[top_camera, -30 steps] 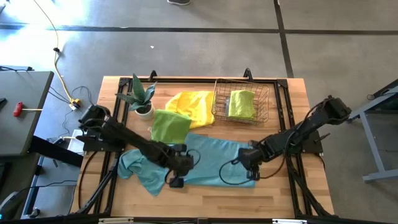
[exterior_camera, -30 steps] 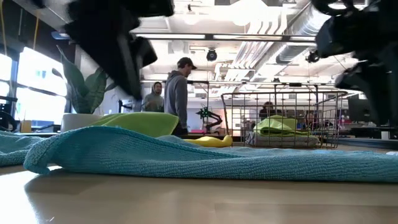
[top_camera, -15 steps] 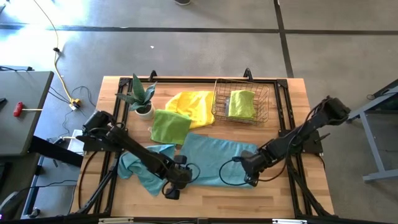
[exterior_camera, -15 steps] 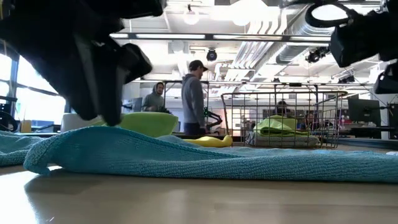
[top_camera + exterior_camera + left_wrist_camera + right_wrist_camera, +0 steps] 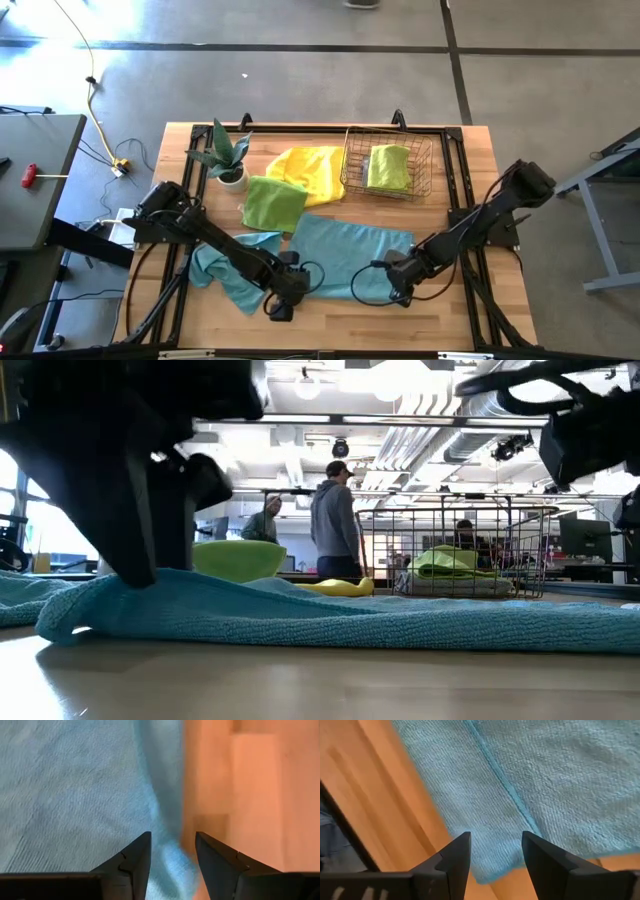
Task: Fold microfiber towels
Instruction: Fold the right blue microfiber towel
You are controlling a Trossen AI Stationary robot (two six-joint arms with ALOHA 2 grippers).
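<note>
People beyond table (image 5: 470, 310); wrist views show left gripper (image 5: 172, 851), right gripper (image 5: 495, 851) spread over teal towel (image 5: 345, 255).

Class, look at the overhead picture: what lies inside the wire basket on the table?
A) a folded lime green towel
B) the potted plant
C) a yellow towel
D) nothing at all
A: the wire basket holds a folded lime green towel; the yellow towel lies outside it on the table, and the potted plant stands apart near the table's far left.
</note>
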